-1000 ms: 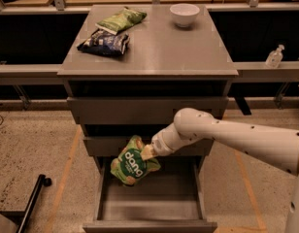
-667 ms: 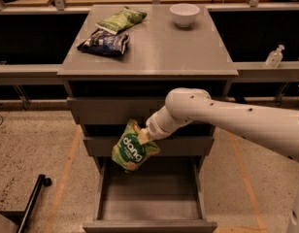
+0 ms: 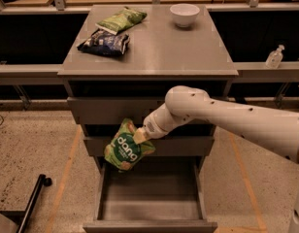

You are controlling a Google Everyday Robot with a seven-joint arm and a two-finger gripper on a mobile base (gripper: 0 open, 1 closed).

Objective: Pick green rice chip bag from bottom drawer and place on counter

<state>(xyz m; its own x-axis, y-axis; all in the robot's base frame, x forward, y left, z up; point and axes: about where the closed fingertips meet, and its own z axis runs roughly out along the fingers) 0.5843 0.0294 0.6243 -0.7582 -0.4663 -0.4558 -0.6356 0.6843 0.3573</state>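
1. The pincer [image 3: 140,136] sits at the end of the white arm [image 3: 227,115], which reaches in from the right. It is in front of the cabinet, level with the middle drawer front [image 3: 178,145].
2. It is closed on the upper right edge of the green rice chip bag [image 3: 125,150], with the fingers pinched tight on the foil.
3. The bag hangs tilted in the air against the left part of the middle drawer front. It is above the left half of the bottom drawer [image 3: 149,224] and touches neither the drawer nor the surface.
4. The bottom drawer is pulled fully out, and its grey floor shows.
5. The surface [image 3: 159,52] lies higher up. Its front edge overhangs the top drawer front [image 3: 110,111] and juts out above the bag.
6. At the surface's far left corner lies a pale green bag [image 3: 121,19]. A dark blue bag [image 3: 103,41] lies just in front of it, near the left edge.
7. A white bowl [image 3: 184,14] stands near the far right corner.
8. A clear pump bottle [image 3: 275,57] stands on the ledge to the right, well apart from the cabinet.
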